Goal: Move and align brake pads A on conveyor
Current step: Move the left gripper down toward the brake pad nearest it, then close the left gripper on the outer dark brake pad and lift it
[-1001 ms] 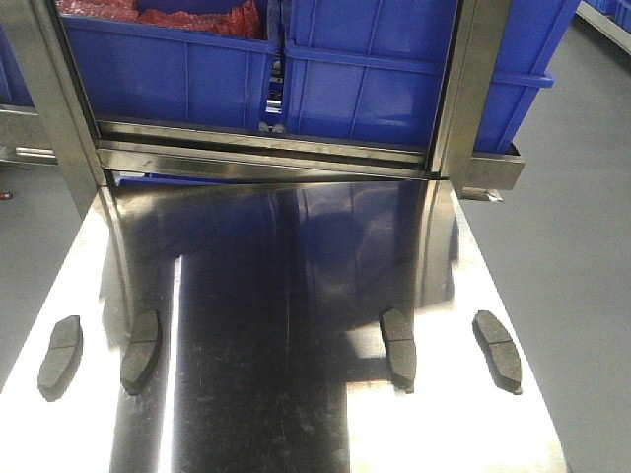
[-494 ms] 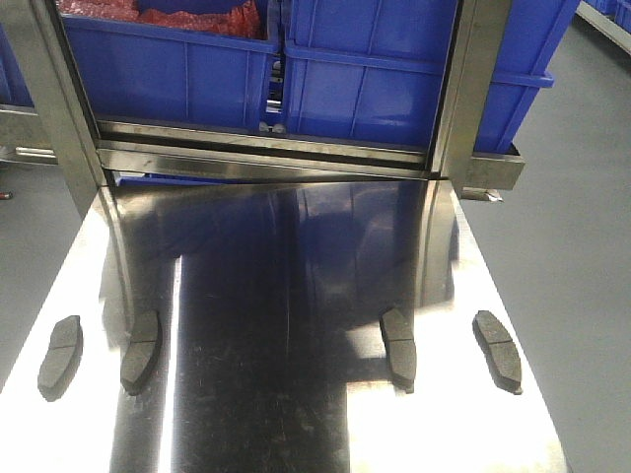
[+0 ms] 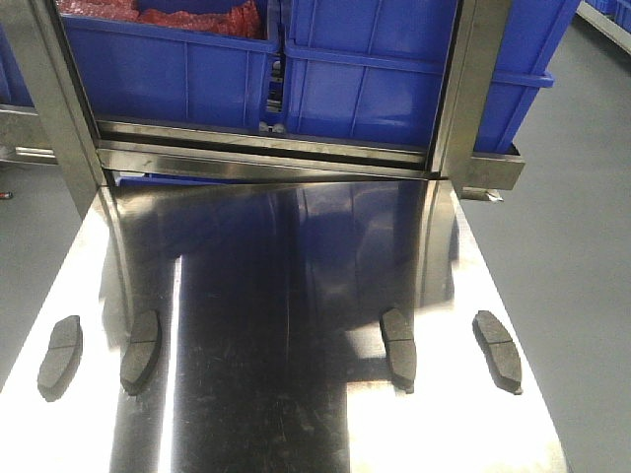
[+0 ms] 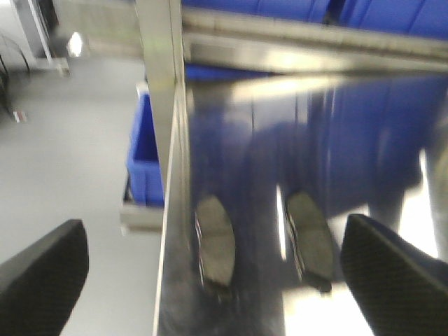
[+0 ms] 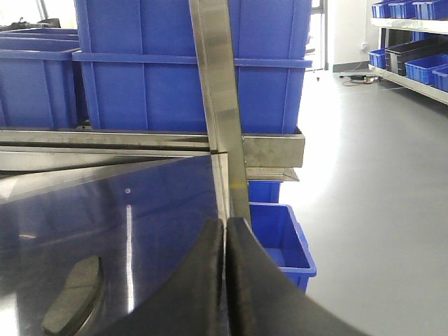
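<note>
A mirror-bright steel conveyor [image 3: 296, 276] fills the view, with blue plastic crates [image 3: 375, 79] racked behind it. The four dark grey, curved oblong brake pads [image 3: 141, 350] lie on the conveyor untouched, so the first pick-up seems not yet begun. Two sit just ahead of the left end effector [image 4: 213, 280], framed by its widely spread fingers [image 4: 392, 273]; it needs to descend over one and close. The right end effector [image 5: 225, 234] is pressed together and empty, with one pad below-left of it.
</note>
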